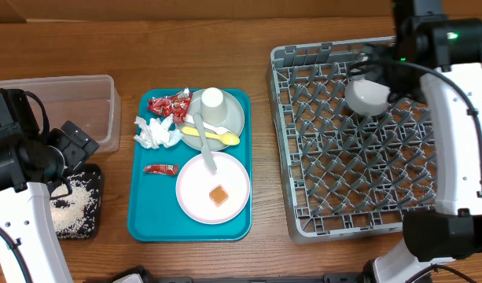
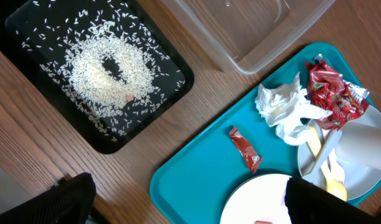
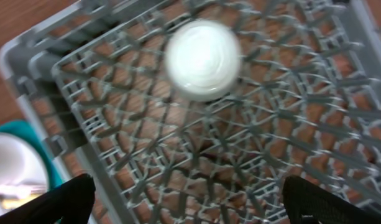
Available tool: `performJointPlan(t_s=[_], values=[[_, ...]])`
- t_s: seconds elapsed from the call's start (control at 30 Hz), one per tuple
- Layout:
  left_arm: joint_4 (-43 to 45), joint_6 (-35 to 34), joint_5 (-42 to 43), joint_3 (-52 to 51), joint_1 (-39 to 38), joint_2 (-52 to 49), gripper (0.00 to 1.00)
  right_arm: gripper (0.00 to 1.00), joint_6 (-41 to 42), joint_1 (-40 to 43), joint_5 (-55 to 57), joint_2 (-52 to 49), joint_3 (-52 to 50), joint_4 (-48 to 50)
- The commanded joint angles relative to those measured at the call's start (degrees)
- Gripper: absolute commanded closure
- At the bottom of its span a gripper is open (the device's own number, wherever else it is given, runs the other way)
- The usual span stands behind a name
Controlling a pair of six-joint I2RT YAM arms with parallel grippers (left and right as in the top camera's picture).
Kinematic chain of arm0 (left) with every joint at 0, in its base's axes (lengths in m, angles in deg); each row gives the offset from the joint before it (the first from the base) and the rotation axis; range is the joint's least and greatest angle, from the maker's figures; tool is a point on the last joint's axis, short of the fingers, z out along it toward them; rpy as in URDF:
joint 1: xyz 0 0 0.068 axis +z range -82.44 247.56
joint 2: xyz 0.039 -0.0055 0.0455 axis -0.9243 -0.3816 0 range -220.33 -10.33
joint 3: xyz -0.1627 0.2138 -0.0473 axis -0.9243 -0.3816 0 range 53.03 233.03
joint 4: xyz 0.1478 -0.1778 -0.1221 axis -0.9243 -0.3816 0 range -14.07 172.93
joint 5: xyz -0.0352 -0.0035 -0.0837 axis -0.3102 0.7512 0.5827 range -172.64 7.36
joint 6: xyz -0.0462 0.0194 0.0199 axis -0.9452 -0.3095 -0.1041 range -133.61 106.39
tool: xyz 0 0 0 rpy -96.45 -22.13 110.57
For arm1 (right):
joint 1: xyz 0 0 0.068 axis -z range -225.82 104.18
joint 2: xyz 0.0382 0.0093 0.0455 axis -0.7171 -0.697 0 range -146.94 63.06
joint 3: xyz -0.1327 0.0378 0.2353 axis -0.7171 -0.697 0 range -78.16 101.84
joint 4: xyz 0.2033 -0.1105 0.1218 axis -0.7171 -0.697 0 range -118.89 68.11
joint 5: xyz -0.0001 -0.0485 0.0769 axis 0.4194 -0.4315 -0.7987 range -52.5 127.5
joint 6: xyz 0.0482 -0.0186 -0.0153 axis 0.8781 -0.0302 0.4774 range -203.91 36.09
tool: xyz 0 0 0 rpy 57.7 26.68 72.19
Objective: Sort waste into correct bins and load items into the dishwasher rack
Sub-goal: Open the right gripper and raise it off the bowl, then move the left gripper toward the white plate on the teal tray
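The white bowl [image 1: 366, 97] lies base up in the grey dishwasher rack [image 1: 343, 196], at its far side. My right gripper [image 3: 193, 199] hangs open over the rack, apart from the bowl [image 3: 204, 59]. My left gripper [image 2: 193, 208] is open and empty by the black tray. On the tray lie red wrappers [image 1: 168, 104], one more wrapper [image 2: 245, 149], tissue [image 1: 156, 132], and a grey-green plate [image 1: 234, 118] with cup [image 1: 213, 104], yellow spoon [image 1: 217, 137] and fork [image 1: 204, 145]. The pink plate [image 1: 195, 192] carries the orange cube [image 1: 218, 196].
The clear tub [image 1: 60, 98] stands at the far left with nothing visible in it. In front of it the black tray [image 2: 171, 78] holds a heap of rice [image 2: 106, 68]. The teal tray [image 1: 146, 212] sits between the bins and the rack.
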Motion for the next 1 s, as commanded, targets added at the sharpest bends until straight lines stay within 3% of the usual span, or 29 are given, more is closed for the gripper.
performJointPlan(t_s=[0.0,0.3,0.43,0.6,0.77,0.97], values=[[-0.11,-0.79,0.28,0.76,0.31,0.02,0.00,0.00,0.52,4.35,1.92,0.52,0.13,0.07],[0.07,-0.83,0.33,0.76,0.31,0.02,0.00,0.00,0.50,8.28,1.95,0.52,0.13,1.01],[5.81,-2.54,2.43,0.76,0.31,0.02,0.00,0.00,0.50,8.26,1.92,0.52,0.13,1.03],[0.94,-3.34,14.01,0.76,0.26,0.02,0.00,0.00,0.50,8.26,1.92,0.52,0.13,1.03],[-4.96,5.92,18.10,0.52,-1.90,-0.39,0.00,0.00,0.50,8.26,1.95,0.52,0.13,1.03],[-8.57,8.22,19.43,-4.81,-7.91,-0.44,0.00,0.00,0.50,8.26,1.92,0.52,0.15,1.03]])
